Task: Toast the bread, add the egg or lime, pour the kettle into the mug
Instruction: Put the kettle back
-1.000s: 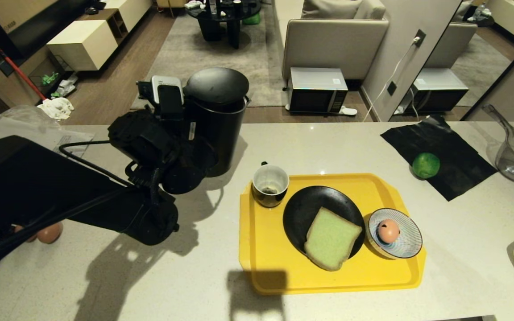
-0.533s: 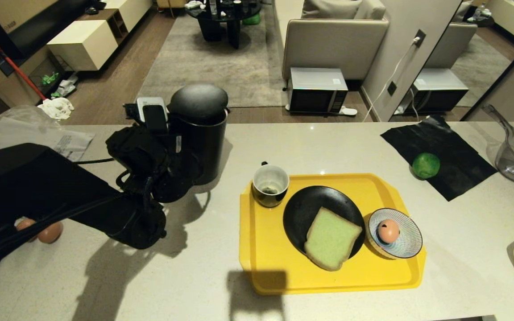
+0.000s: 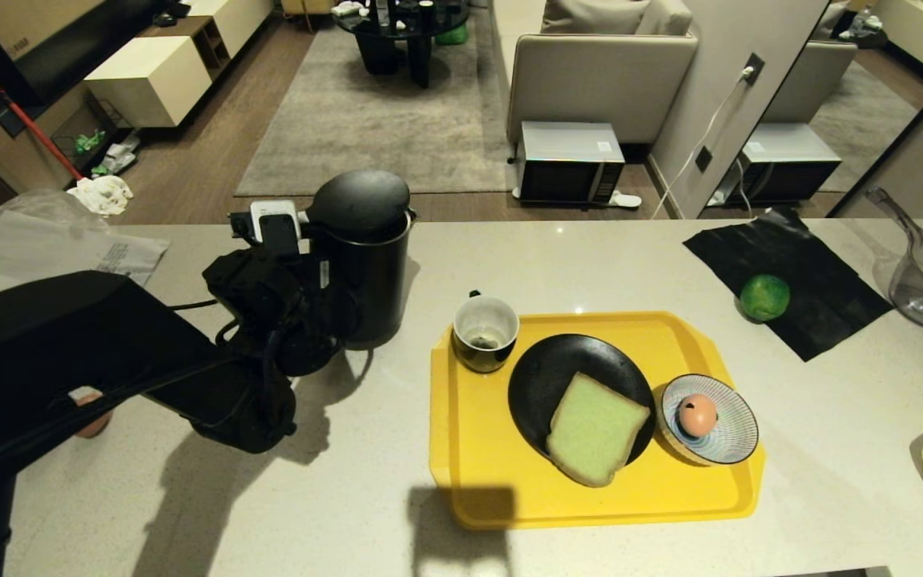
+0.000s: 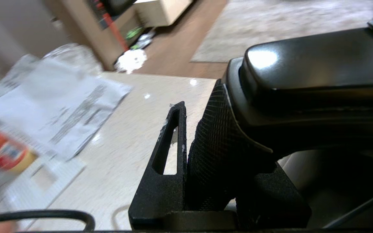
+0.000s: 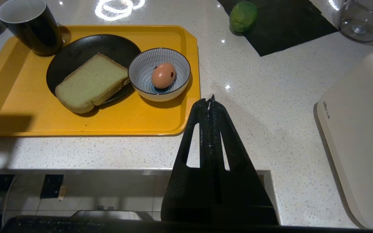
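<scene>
Tall matte-black cylindrical kettle (image 3: 365, 256): standing upright toward the worktop's rear-left, just off the yellow plastic tray's (image 3: 461, 489) far-left corner, left gripper (image 4: 186, 129) clamping its textured loop handle. Glossy black, white-lined mug (image 3: 485, 332): sitting on that tray corner. Green-tinted bread slice (image 3: 594, 428) lying on a black plate; spotted pinkish egg (image 3: 697, 415) resting in a striped bowl. Right gripper (image 5: 211, 106): idling at the front edge, fingers pressed together. Risk: releasing carelessly could be tipping the kettle.
</scene>
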Tool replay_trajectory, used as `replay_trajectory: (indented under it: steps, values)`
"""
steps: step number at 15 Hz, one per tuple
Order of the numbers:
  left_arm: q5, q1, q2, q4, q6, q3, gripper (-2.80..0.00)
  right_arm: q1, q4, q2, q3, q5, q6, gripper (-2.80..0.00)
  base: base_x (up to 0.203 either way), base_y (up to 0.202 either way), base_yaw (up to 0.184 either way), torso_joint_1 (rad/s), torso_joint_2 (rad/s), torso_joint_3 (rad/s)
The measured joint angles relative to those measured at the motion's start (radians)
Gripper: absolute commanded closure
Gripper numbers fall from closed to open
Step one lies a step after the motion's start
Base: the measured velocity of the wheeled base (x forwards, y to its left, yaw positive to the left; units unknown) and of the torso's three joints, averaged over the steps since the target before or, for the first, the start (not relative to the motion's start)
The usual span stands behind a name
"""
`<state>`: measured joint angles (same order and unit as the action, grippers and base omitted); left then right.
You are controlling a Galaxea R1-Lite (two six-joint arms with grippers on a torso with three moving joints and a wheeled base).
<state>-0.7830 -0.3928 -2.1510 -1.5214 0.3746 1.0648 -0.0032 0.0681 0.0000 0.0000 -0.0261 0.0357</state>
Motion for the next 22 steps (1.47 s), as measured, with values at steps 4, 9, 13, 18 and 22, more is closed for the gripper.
replay_trajectory:
  steps: [4,9,13,18,22]
  values:
    - [0.011,0.014,-0.033,0.0,-0.006,0.007,0.0,0.0,0.0,0.0,0.0,0.0,0.0,0.0,0.0,0.0,0.0,0.0,0.0,0.0]
    - [0.011,0.011,-0.065,-0.005,-0.024,0.007,0.0,0.0,0.0,0.0,0.0,0.0,0.0,0.0,0.0,0.0,0.0,0.0,0.0,0.0]
    - [0.008,0.003,-0.064,-0.003,-0.03,-0.032,0.0,0.0,0.0,0.0,0.0,0.0,0.0,0.0,0.0,0.0,0.0,0.0,0.0,0.0]
    - [0.007,-0.01,-0.058,-0.001,-0.03,-0.053,0.0,0.0,0.0,0.0,0.0,0.0,0.0,0.0,0.0,0.0,0.0,0.0,0.0,0.0]
    - [0.005,-0.021,-0.057,0.0,-0.044,-0.054,0.0,0.0,0.001,0.0,0.0,0.0,0.001,0.0,0.0,0.0,0.0,0.0,0.0,0.0]
